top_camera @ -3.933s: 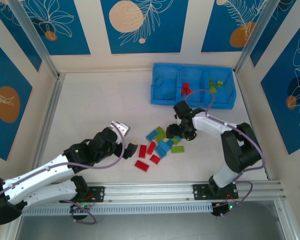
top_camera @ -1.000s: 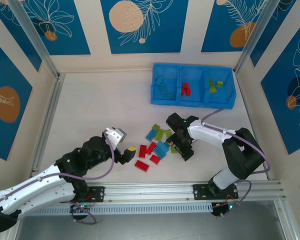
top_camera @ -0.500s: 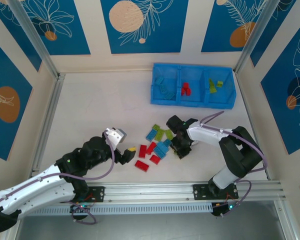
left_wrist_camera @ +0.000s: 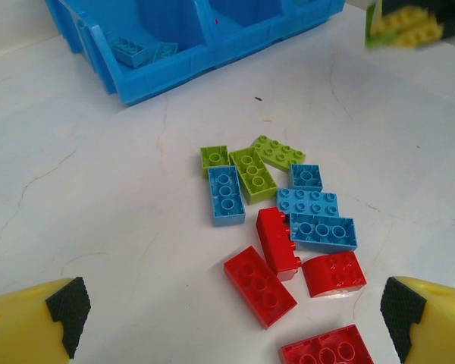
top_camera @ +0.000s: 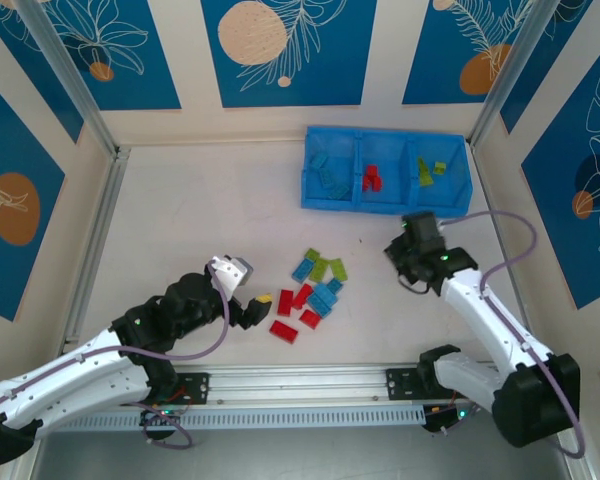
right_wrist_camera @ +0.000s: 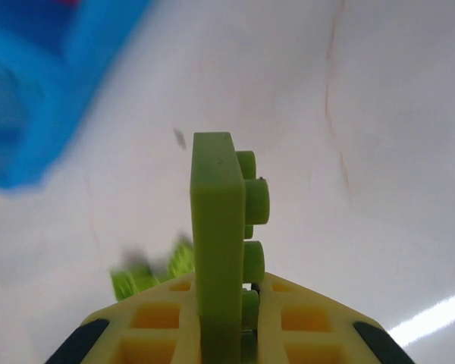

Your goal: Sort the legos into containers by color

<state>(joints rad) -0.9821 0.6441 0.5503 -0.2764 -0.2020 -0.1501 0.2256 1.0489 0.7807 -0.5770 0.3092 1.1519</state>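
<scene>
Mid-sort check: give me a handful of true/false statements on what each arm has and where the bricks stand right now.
1. The right gripper has its jaws shut on a lime green brick. True.
2. The left gripper grips a red brick. False: its jaws stand open and empty near the loose pile.
3. In the tray, the middle compartment holds red bricks. True.
4. No blue bricks lie loose on the table. False: several blue bricks sit in the pile.
5. The held brick is over the tray. False: it is short of it, above the table.
</scene>
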